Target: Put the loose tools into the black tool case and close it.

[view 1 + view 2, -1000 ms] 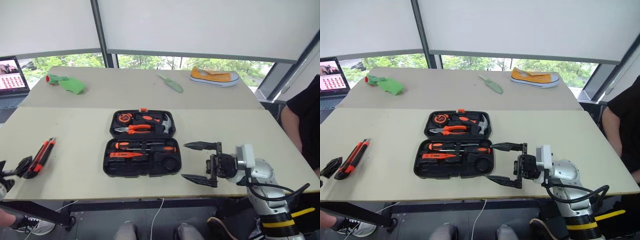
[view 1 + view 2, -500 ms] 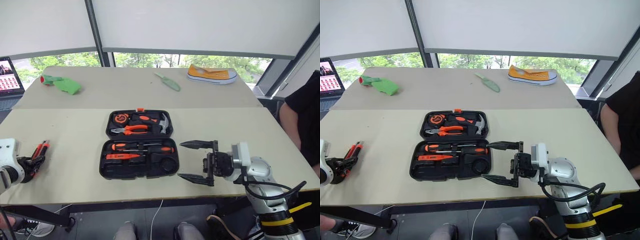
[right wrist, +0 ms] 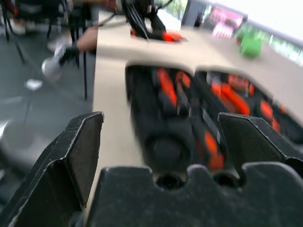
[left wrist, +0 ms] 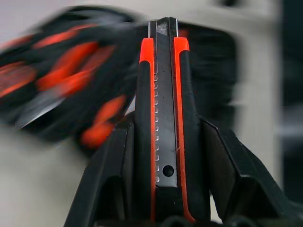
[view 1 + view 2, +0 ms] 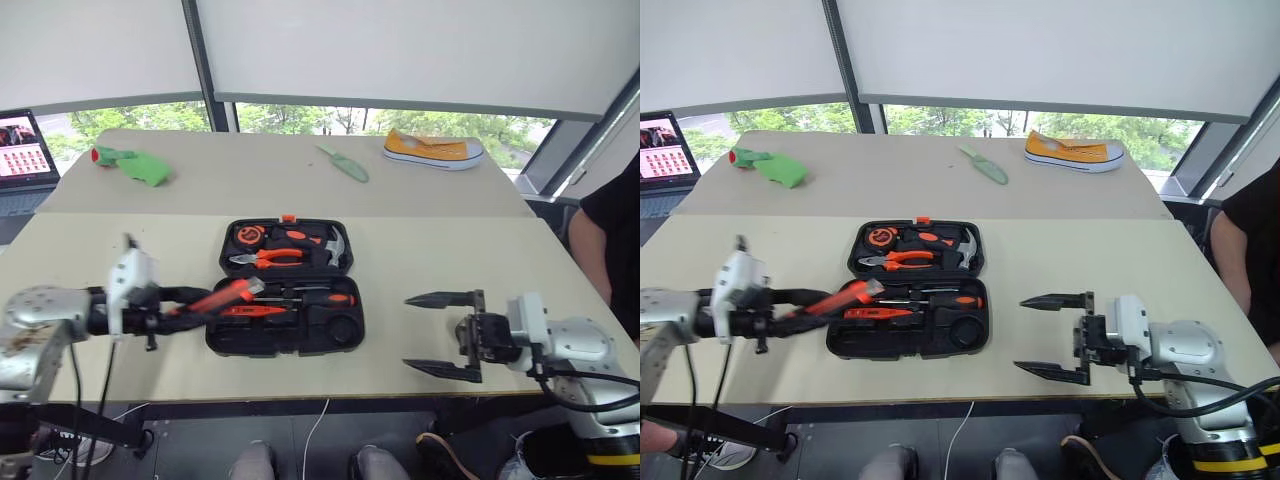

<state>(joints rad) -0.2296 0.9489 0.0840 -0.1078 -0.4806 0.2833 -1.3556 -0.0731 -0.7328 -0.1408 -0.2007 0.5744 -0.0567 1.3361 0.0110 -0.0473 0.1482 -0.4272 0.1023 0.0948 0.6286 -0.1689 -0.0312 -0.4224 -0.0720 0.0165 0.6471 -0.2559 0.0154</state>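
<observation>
- Left gripper (image 5: 200,305) is clenched on the utility knife (image 5: 222,296), fingers either side of the handle in the wrist view; knife sticks out to the right, tip over the case's left edge.
- Black tool case (image 5: 285,286) lies open, flat, centre of the near table. Far half holds tape, pliers, hammer; near half has two screwdrivers (image 5: 295,293) and a slim orange one (image 5: 250,310) already seated.
- Right gripper (image 5: 442,335) hangs just right of the case, near the table's front edge, jaws spread wide, nothing in them.
- Farther out: pale green trowel (image 5: 343,163), yellow shoe (image 5: 433,151), green cloth (image 5: 133,166) on the far table; laptop (image 5: 24,150) far left; a person's sleeve at the right edge.
- Risks, imo: knife is held by its back end w/ lots of overhang, so it could pivot in the grip or land skewed across the screwdrivers instead of in its own recess. Then the lid won't shut flush. Coming in too low, the tip may catch the case rim and shove the case toward the right gripper.
</observation>
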